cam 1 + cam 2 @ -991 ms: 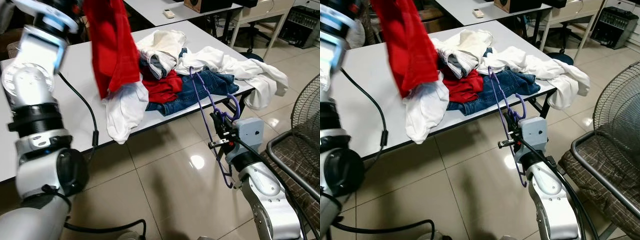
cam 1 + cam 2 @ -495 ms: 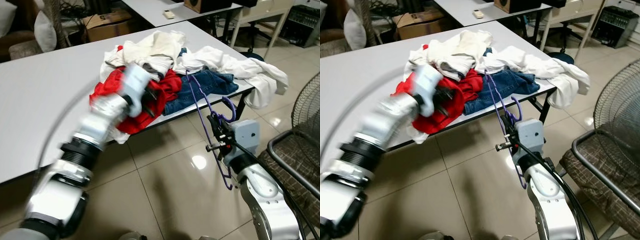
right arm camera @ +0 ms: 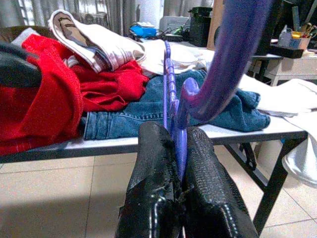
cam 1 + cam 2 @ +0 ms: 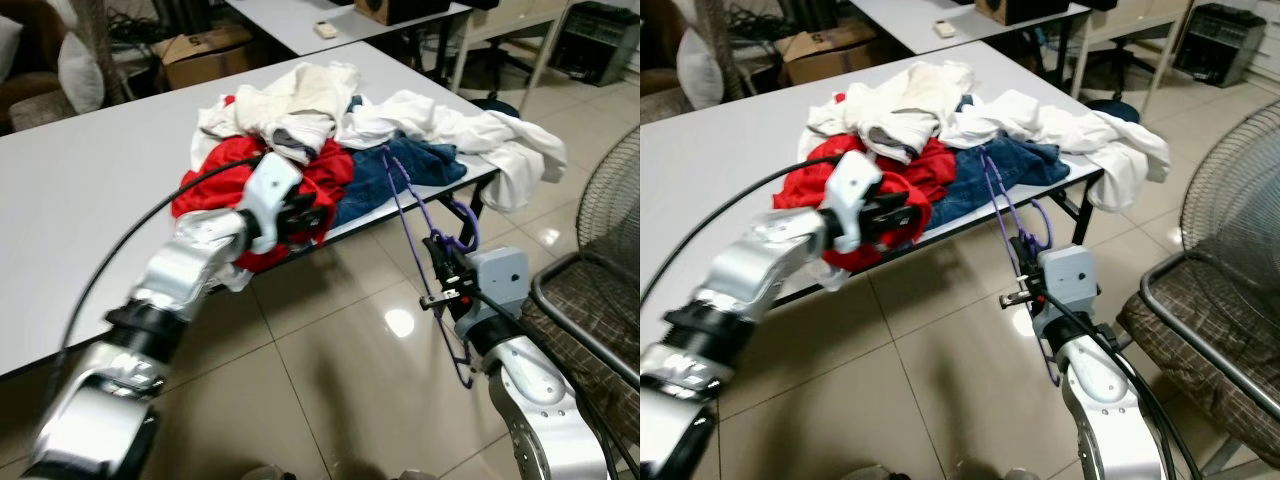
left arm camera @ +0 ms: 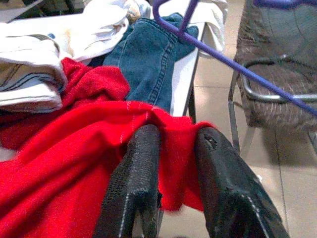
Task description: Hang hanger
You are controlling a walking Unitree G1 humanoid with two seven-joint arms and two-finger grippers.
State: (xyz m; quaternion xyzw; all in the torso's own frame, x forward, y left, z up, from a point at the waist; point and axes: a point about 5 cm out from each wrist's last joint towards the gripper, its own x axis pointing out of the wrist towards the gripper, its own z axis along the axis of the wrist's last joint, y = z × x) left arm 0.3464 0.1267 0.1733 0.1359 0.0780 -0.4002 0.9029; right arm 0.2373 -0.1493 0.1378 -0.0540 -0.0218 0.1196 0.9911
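A purple plastic hanger [image 4: 415, 215] stands upright in front of the table's near edge, and my right gripper [image 4: 443, 268] is shut on it just below its hook [image 3: 225, 54]. A red garment [image 4: 225, 180] lies on the clothes pile at the table's near edge. My left gripper [image 4: 300, 215] is shut on a fold of this red garment [image 5: 74, 163], its fingers [image 5: 136, 173] pinching the cloth low over the table. The hanger [image 5: 233, 62] is to the right of the left gripper, apart from the cloth.
The white table [image 4: 90, 190] carries a heap of white clothes [image 4: 300, 90] and blue jeans [image 4: 405, 170]. A checked chair [image 4: 590, 320] and a fan [image 4: 615, 205] stand at the right. A second table [image 4: 320, 20] is behind. The glossy tile floor [image 4: 330, 370] is open in front.
My left arm has swung down from high at the left, bringing the red garment onto the pile at the table's edge. The right gripper with the hanger has barely moved.
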